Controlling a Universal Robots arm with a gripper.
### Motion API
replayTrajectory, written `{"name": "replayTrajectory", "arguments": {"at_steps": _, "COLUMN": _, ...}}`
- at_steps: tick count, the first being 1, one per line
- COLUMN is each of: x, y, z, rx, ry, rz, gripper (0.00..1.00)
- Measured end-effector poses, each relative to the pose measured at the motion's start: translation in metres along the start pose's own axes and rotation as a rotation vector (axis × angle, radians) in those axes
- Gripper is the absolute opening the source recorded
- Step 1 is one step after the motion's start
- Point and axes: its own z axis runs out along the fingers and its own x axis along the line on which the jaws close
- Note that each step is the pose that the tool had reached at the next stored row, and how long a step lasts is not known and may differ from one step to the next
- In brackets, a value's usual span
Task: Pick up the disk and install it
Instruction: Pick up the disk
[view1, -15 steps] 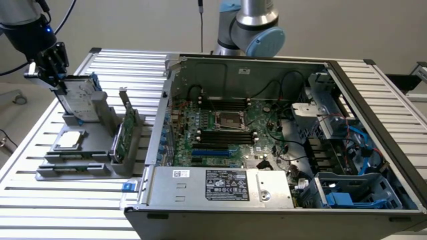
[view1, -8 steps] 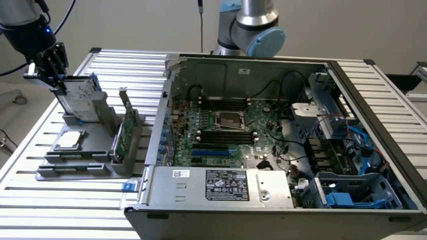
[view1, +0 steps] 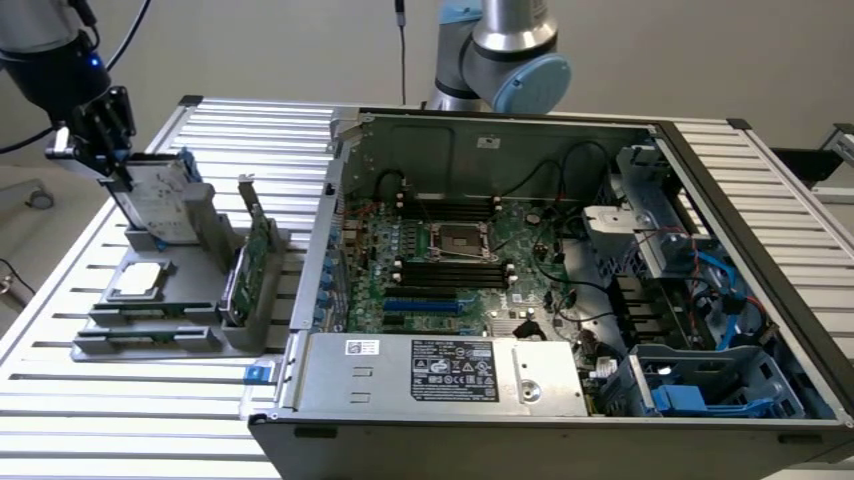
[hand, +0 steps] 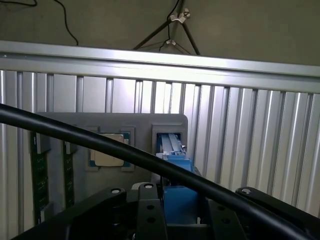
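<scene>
Gripper (view1: 120, 178) sits at the exterior view's left, over the grey plastic parts holder (view1: 174, 322) on the slatted aluminium table (view1: 134, 410). Its jaws are about half closed and look clamped on the top edge of the disk (view1: 160, 198), a flat silver-grey metal drive w/ a white label and blue plastic carrier frame. In the wrist view the blue frame (hand: 176, 167) runs straight up between the black jaws, so I judge it held. The disk stands upright w/ a slight tilt, its lower end down at the holder's slot; can't tell if it's clear of the slot. Main risks, as I see them: the grip is on a narrow plastic edge, so the disk could pivot or slip under its own weight. If it's tilted vs. the slot walls it could bind and drag the whole holder. That would disturb the small square silver chip (view1: 140, 281) and the upright green circuit card (view1: 248, 272) just beside it. The thick black cable (hand: 75, 134) crossing the wrist view may snag. The open grey metal computer case (view1: 561, 135) is well apart, and its blue-lined drive bay (view1: 694, 398) sits at the near right corner among loose wires, so a skewed disk could jam there.
</scene>
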Motion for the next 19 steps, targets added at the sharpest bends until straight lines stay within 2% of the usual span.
{"name": "replayTrajectory", "arguments": {"at_steps": 19, "x": 0.0040, "y": 0.0003, "z": -0.0003, "rx": 0.0003, "ry": -0.0001, "rz": 0.000, "gripper": 0.33}}
